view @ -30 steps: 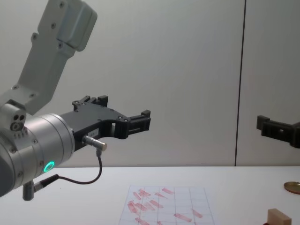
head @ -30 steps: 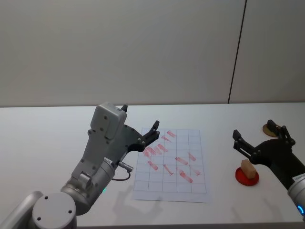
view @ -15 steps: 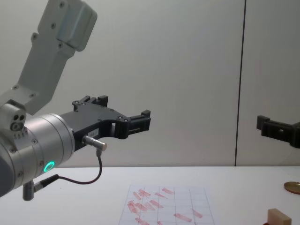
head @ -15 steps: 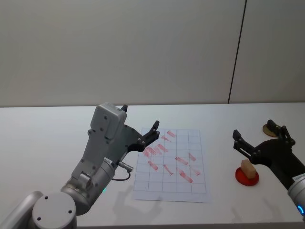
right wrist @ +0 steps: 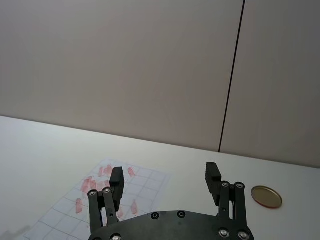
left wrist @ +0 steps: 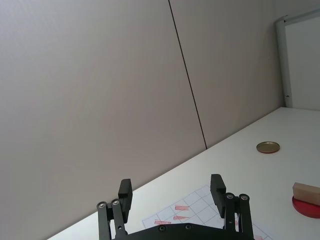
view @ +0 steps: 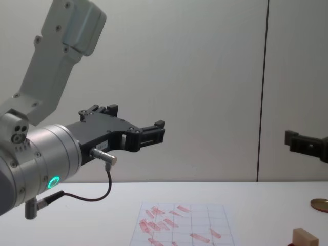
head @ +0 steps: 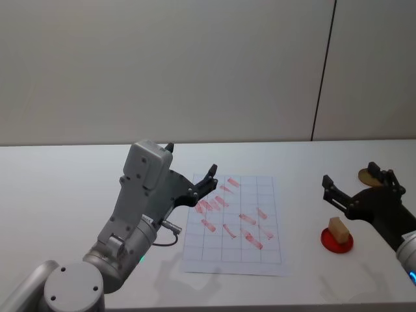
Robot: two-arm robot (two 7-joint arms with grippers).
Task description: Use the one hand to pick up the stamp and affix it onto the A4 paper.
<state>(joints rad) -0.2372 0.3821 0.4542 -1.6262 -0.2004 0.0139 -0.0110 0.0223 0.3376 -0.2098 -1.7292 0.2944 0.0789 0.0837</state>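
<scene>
black right gripper [head: 349,174] hovers near stamp [head: 337,228] (fingers spread).

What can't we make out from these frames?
- Underside of the stamp: head view, it faces down onto the red pad.
- Lower part of the stamp: chest view, cut off by the bottom edge.
- Part of the left edge of the A4 paper: head view, behind the left gripper.
- Brass disc: head view, partly behind the right gripper.
- Content of the red prints: too small.
</scene>
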